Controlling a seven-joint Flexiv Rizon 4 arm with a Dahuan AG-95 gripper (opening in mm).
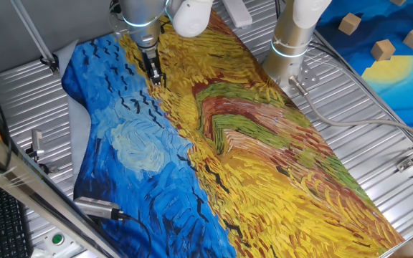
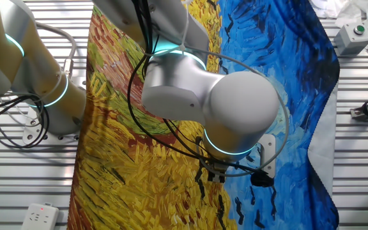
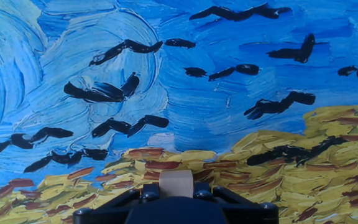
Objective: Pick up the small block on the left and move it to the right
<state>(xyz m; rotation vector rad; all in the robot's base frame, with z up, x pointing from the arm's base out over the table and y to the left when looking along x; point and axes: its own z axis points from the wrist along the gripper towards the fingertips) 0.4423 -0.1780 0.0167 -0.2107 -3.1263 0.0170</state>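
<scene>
Between your jaws, right at the bottom edge of the hand view, sits the small block (image 3: 176, 183): a pale-tan face framed by the dark housing on either side. You can take it that the gripper (image 1: 155, 77) is clamped on it, since the block rides tight against the hand while the painted cloth (image 3: 185, 93) lies beyond it; the fingertips themselves are too dark and cropped to show contact, so treat that as a judgement.

From one fixed view your fingers hang straight down near the cloth's blue-and-yellow seam, close to the surface; whether the tips touch it cannot be told. Neither fixed camera shows the block; in the other fixed view the wrist (image 2: 235, 115) covers the grasp.

Ahead of the jaws lie blue swirls and black bird strokes; beneath and just behind them the yellow field begins. Nothing stands near the jaws on either flank, which is why a plain vertical hold suffices.

The larger wooden blocks (image 1: 383, 49) rest well away from the jaws, on a separate blue sheet past the arm's base (image 1: 292, 43). Leave them alone.

You appear to be at the carry stage: block seized, drop-off to the right not yet made. Lift before you traverse, as the cloth's folds could snag so small a cube.
</scene>
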